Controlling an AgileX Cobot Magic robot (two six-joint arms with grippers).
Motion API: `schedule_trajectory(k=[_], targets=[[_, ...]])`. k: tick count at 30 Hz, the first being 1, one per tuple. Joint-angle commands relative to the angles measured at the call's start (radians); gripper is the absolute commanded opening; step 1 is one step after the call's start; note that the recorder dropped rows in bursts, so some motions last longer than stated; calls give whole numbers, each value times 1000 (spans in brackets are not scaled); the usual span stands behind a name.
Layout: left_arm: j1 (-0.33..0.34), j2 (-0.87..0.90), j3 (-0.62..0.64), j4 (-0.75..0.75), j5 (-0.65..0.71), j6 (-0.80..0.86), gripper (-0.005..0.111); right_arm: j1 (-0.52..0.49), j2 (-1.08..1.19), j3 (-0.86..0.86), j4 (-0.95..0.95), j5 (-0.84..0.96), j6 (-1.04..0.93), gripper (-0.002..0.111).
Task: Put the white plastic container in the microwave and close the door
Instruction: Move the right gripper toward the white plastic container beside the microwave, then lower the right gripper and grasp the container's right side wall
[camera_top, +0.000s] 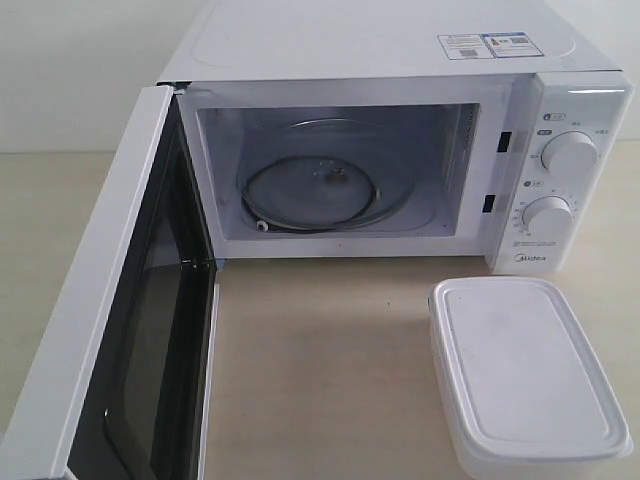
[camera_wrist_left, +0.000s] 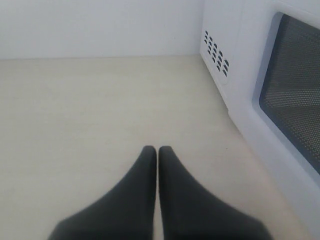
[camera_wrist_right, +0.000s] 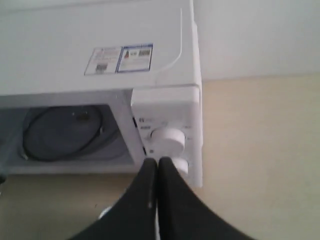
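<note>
The white plastic container (camera_top: 525, 375) stands lidded on the table at the front right, below the microwave's dials. The microwave (camera_top: 400, 45) sits at the back with its cavity showing and the glass turntable (camera_top: 312, 190) bare. Its door (camera_top: 110, 330) is swung wide open toward the front left, dark window facing inward. Neither gripper shows in the exterior view. My left gripper (camera_wrist_left: 158, 150) is shut and empty above bare table, with the door's outer face (camera_wrist_left: 292, 95) beside it. My right gripper (camera_wrist_right: 157, 162) is shut and empty, raised in front of the microwave's dial panel (camera_wrist_right: 167, 140). A corner of the container (camera_wrist_right: 103, 214) peeks beside its finger.
A pale wall runs behind the microwave (camera_wrist_right: 100, 40). Open beige tabletop (camera_top: 320, 370) lies between the open door and the container. Vent holes (camera_wrist_left: 216, 52) mark the microwave's left side, near the left gripper.
</note>
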Motion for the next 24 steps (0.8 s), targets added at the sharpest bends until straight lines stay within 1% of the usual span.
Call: schedule_trajectory(k=[1, 3, 7, 11, 15, 17, 21, 24], targets=[[3, -3, 4, 1, -1, 2, 4, -2, 100, -5, 190, 100, -157, 0], [3, -3, 4, 1, -1, 2, 4, -2, 144, -15, 271, 151, -235, 0], [3, -3, 4, 1, -1, 2, 4, -2, 216, -66, 357, 260, -298, 0], [3, -3, 4, 1, -1, 2, 4, -2, 275, -140, 363, 368, -322, 0], [3, -3, 4, 1, -1, 2, 4, -13, 357, -212, 375, 516, -325, 0], [3, -3, 4, 1, -1, 2, 4, -56, 385, -223, 419, 556, -343, 0], [3, -3, 4, 1, -1, 2, 4, -196, 418, -223, 584, 573, -423, 0], [3, -3, 4, 1, -1, 2, 4, -265, 433, -220, 617, 573, -434, 0]])
